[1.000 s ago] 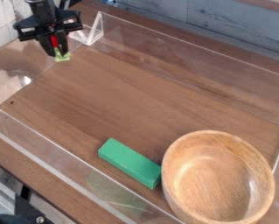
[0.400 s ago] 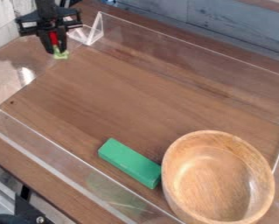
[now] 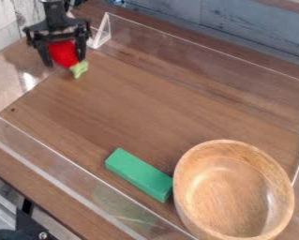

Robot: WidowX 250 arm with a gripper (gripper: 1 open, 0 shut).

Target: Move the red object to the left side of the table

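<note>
Red object (image 3: pixel 71 58) sits at roughly 10 o'clock on the bench (image 3: pixel 177 112), far left corner, low between the gripper (image 3: pixel 67 54) jaws. Jaws stand closed around it, apparently still clamping. Placement looks essentially done; what remains, by my read, is letting go and lifting clear.

Bright red object (image 3: pixel 69 54) with green tip; black gripper (image 3: pixel 66 52); dark brown wood-grain table (image 3: pixel 177 103); flat green block (image 3: pixel 141 173); light tan wooden bowl (image 3: pixel 234 190); clear acrylic walls (image 3: pixel 201 45).
</note>
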